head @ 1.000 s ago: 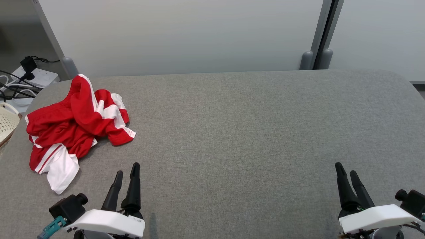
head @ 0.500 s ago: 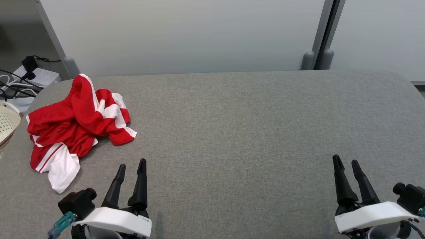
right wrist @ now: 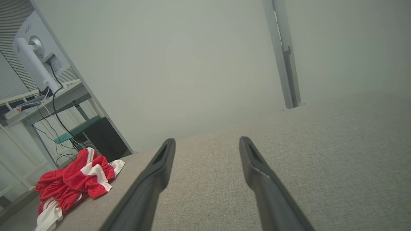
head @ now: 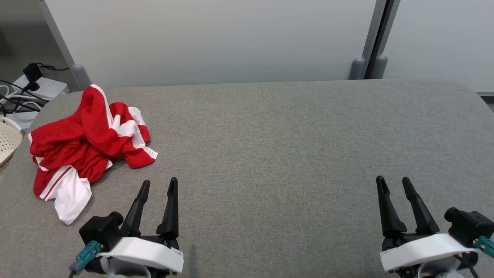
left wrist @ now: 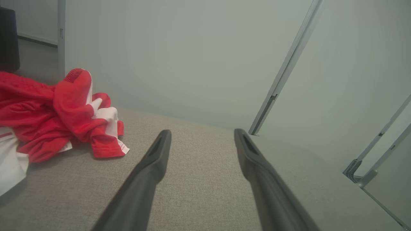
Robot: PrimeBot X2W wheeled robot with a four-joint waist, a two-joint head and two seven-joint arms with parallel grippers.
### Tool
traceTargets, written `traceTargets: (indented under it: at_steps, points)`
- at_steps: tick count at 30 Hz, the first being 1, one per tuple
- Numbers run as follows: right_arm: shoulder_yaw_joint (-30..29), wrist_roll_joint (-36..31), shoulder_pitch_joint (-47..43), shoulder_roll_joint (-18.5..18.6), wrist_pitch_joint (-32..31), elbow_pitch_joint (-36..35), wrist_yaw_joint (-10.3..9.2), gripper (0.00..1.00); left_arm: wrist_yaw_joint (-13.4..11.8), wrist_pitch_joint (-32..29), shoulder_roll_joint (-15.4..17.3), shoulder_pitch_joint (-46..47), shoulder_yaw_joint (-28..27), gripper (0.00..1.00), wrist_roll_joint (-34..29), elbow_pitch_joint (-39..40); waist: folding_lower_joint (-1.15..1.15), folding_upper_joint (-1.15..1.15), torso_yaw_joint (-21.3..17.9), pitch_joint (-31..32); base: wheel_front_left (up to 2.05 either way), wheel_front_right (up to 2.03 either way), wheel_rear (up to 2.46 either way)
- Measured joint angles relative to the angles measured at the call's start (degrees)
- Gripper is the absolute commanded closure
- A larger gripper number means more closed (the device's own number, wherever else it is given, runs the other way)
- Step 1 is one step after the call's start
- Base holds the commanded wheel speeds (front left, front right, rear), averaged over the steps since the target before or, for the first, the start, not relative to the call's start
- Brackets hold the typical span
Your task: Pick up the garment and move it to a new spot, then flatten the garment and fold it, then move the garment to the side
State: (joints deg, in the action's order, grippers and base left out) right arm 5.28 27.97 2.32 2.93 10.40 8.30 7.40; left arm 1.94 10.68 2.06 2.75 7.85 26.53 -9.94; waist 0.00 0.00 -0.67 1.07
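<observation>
Holding fingers (head: pixel 170 208) apart and empty on left gripper (head: pixel 159 182) and right gripper (head: pixel 391 179); ideally steering left one onto garment (head: pixel 77 146), pinching a thick red fold deep.

A broad grey tabletop (head: pixel 270 146) lies open from centre to far right. A crumpled red-and-white garment (head: pixel 85 143) heaps at far left, beside what may be a basket (head: pixel 7 143); a pale partition (head: pixel 216 38) closes the far edge.
</observation>
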Motion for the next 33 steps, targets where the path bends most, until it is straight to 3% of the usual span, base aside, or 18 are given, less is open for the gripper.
traceTargets:
  at_steps: [21, 33]
  points:
    - [0.3, -14.66, 0.1, 0.13, 3.34, -2.43, 0.01, 0.0, -1.58, 3.54, 0.32, 1.93, 1.56, 0.0, -14.1, 0.71, 0.0, 0.0, 0.21, -0.32, 0.0, 0.0, 0.0]
    - [0.02, -16.14, 0.09, 0.12, 3.82, -2.48, 0.01, 0.0, -2.0, 3.98, 0.33, 2.17, 1.71, 0.0, -15.41, 0.57, 0.0, 0.0, 0.32, -0.73, 0.0, 0.0, 0.0]
